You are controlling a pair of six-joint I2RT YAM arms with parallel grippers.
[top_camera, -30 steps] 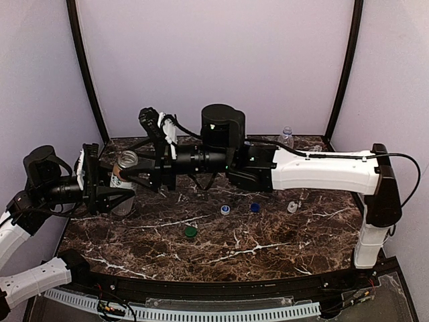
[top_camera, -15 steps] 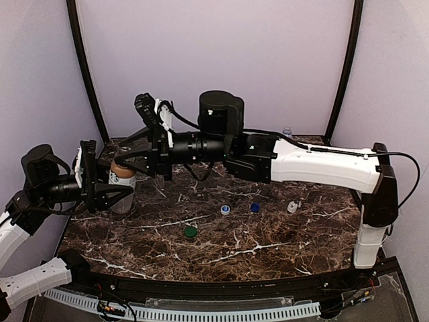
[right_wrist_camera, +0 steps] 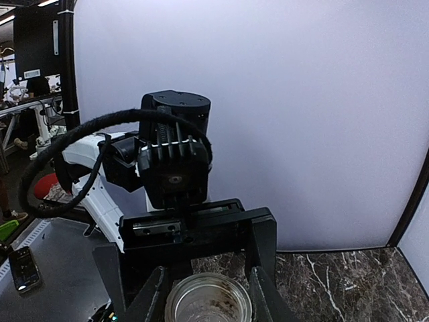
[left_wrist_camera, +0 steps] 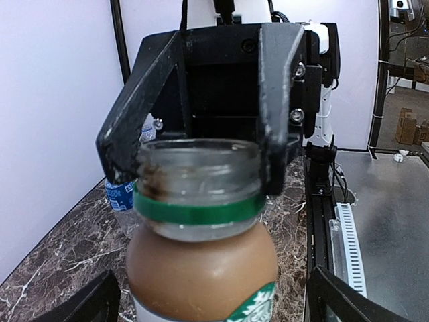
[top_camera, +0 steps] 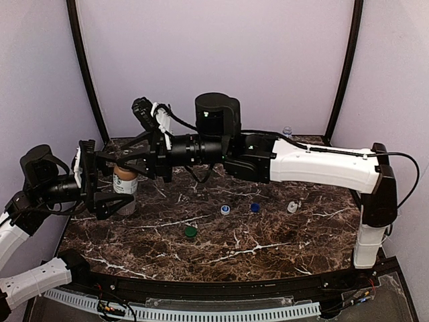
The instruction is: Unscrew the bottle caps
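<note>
Left edge: the brownish bottle [top_camera: 125,182] was held upright in the air above the marble table [top_camera: 268,249], over its far-left part, close to the left edge and in front of the left black post [top_camera: 84,67].
Bottle mouth: it was open with no cap on it; a green ring [left_wrist_camera: 198,212] sat under the threads, with brown liquid below.
Right gripper [top_camera: 127,165]: it reached across from the right and was clenched on the bottle's neck, one finger against each side of the rim.
Left gripper [left_wrist_camera: 216,298]: it was released, its fingers spread wide on either side of the bottle's body and not touching it.
Open room: bare marble ran from the loose caps to the near edge; the right arm spanned the far half above the surface.
Loose caps: a green cap [top_camera: 191,232], blue-and-white cap [top_camera: 226,209], blue cap [top_camera: 255,207] and white cap [top_camera: 292,207] lay mid-table, well apart from the bottle.
Other bottle: a clear bottle [top_camera: 287,136] with a blue label stood at the back right corner.
Near edge: a white ribbed cable track [top_camera: 201,314] ran along it.
Room: pale lilac walls [top_camera: 214,60] closed three sides.
</note>
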